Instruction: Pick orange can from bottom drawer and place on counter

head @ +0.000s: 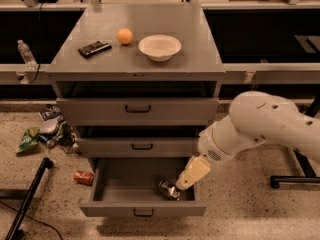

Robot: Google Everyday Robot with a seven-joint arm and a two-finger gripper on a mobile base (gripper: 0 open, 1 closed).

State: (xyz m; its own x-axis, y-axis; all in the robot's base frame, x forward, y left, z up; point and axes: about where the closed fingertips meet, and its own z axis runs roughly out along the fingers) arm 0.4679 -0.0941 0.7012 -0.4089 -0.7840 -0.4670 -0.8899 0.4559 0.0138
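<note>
My cream-coloured two-finger gripper (pixel 177 185) sits low in the open grey metal bottom drawer (pixel 120 184), at its front right corner. It is right against the small aluminium orange can (pixel 167 190) there, though I cannot tell how wide it stands or whether it has hold. I judge this the grasping step: next I need a firm hold, then a lift clear of the drawer wall to the flat grey counter (pixel 150 66).

counter (pixel 200 54): orange ball (pixel 125 36), white bowl (pixel 160 47), dark device (pixel 94 48) | pincer (pixel 176 188): in bottom drawer (pixel 142 210)

White bowl (pixel 160 47), orange ball (pixel 125 36), dark device (pixel 94 48).
</note>
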